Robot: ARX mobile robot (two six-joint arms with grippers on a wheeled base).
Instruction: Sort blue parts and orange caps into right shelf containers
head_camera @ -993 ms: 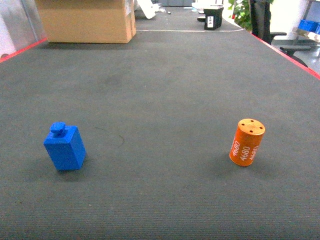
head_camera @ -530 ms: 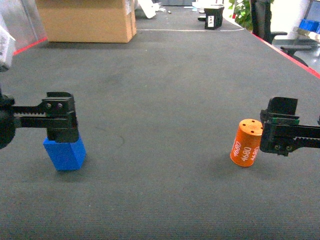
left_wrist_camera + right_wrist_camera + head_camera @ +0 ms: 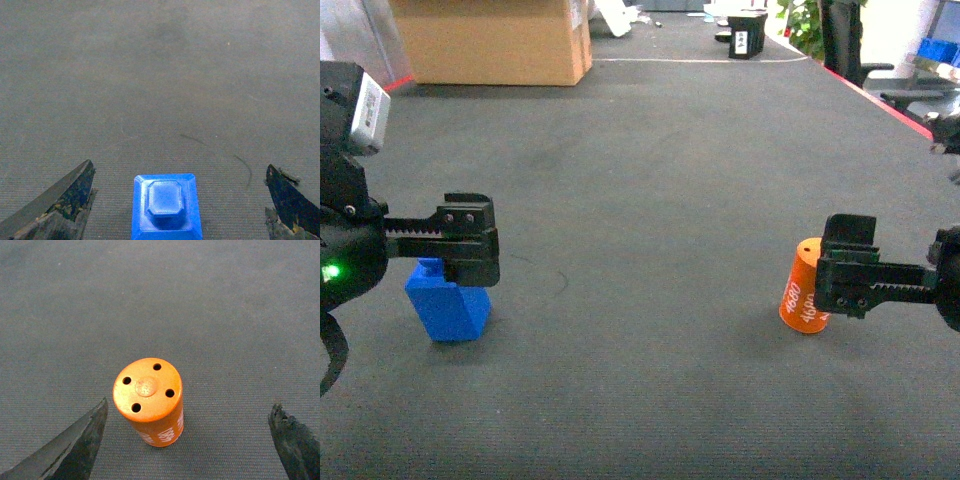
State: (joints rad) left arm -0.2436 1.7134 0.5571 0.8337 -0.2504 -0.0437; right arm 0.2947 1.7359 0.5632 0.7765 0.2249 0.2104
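Observation:
A blue part (image 3: 448,305), a block with a knob on top, stands on the dark mat at the left. My left gripper (image 3: 470,255) hangs over it, open, and hides the knob in the head view. In the left wrist view the blue part (image 3: 166,210) sits between the wide-apart fingers of the left gripper (image 3: 178,166), touching neither. At the right stands an orange cylinder (image 3: 800,295) lettered 4680. My right gripper (image 3: 845,270) is beside and above it, open. The cylinder (image 3: 148,400) stands left of centre in the right gripper (image 3: 189,405). Orange caps are out of view.
A cardboard box (image 3: 490,40) stands at the back left of the table. A small black item (image 3: 747,40) sits at the back. Red strips (image 3: 890,100) mark the table's side edges. A chair and blue bins (image 3: 940,50) lie beyond the right edge.
Both arms came into view from the sides and moved inward. The left gripper now covers the blue part's top, and the right gripper has closed in on the orange cylinder.

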